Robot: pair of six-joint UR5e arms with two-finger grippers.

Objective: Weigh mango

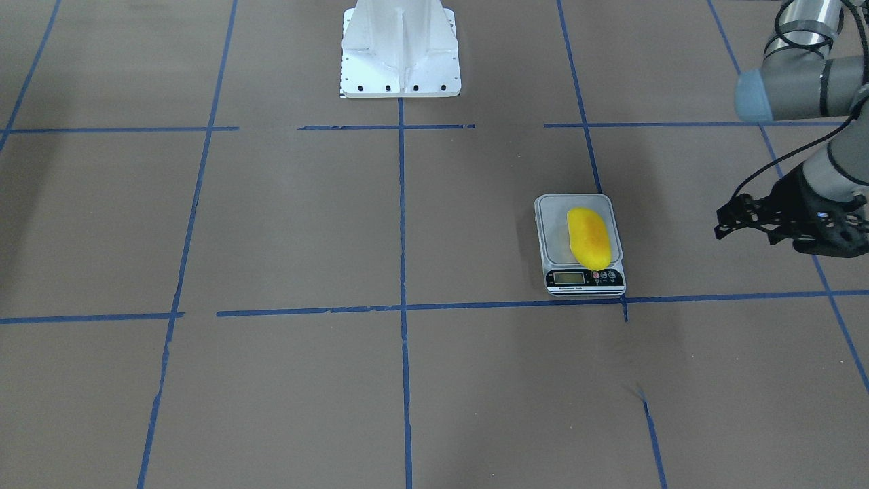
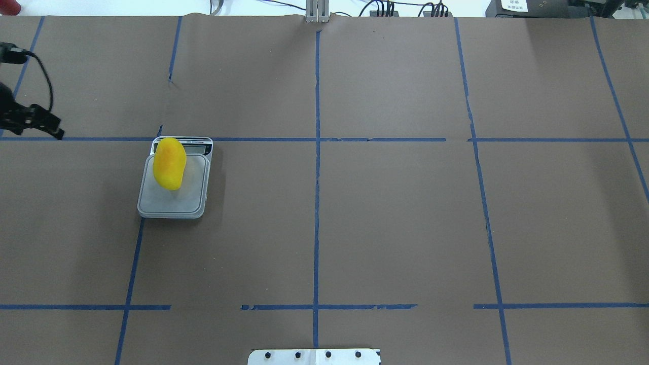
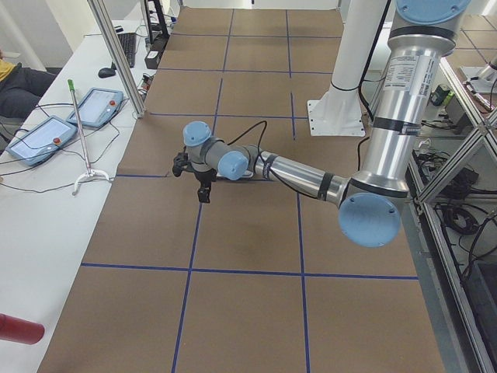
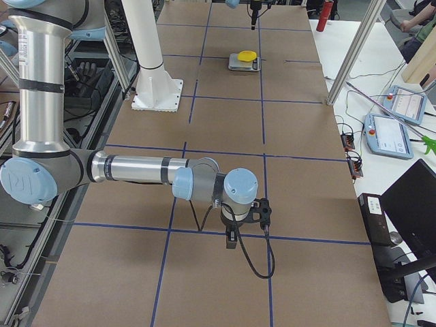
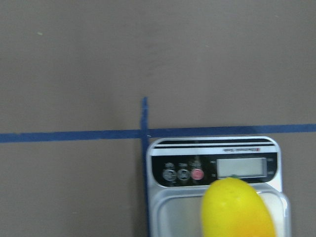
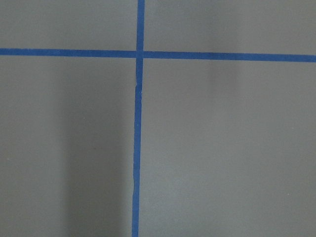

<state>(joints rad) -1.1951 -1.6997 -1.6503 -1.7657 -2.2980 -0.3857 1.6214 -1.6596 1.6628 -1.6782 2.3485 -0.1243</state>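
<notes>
Mango point(image 1: 589, 238) lies flat on the scale point(image 1: 551, 234), on the clear top plate. Nothing holds it. It sits a bit to one side of the plate, and one end pokes out toward the scale's screen point(image 5: 242, 168) and buttons point(image 5: 183, 174). In the left wrist view that end covers a little of the bottom edge of the screen.

So the big part of the job looks done: the fruit is on the scale and is let go. What is left, I think, is to read the number. The screen looks gray and pale, and I cannot tell what it shows.

The left gripper point(image 1: 725, 217) hangs off to the side of the scale, well apart from it and above the bench point(image 1: 271, 224). Its two fingers look spread apart, with nothing between them.

The right gripper point(image 4: 231, 238) is very far from the scale, at the other end of the bench. It shows only in the side view, and its fingers are apart. Its wrist camera shows just brown bench and blue tape lines point(image 6: 139, 148).

If the number needs to be seen better, the fruit may need a small push away from the screen.
</notes>
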